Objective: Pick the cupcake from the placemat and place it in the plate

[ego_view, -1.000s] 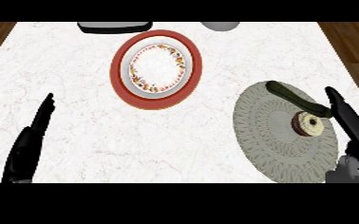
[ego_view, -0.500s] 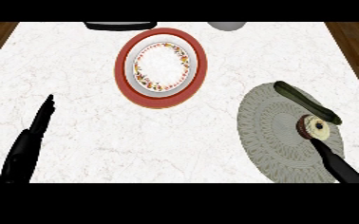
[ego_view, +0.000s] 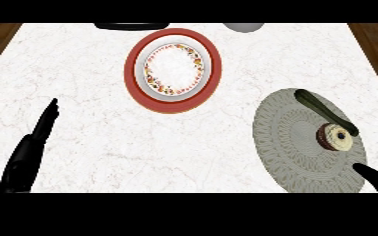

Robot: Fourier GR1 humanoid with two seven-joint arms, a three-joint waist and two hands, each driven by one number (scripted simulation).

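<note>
Right hand point(ego_view: 367, 172) barely shows at the lower right edge, a dark tip over the placemat point(ego_view: 295, 150); whether its fingers are apart or curled cannot be told.
Cupcake point(ego_view: 337, 136) sits on the grey placemat's right side, just below a dark elongated object point(ego_view: 323, 110) lying diagonally. Left hand point(ego_view: 33, 142) rests at the lower left, fingers straight, holding nothing. Red-rimmed plate point(ego_view: 173, 69) lies upper centre, well apart from the cupcake, on the white counter point(ego_view: 96, 80).

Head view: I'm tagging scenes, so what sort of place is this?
Probably a kitchen counter set for eating: a marble top holding a plate and a cupcake on a round placemat.
</note>
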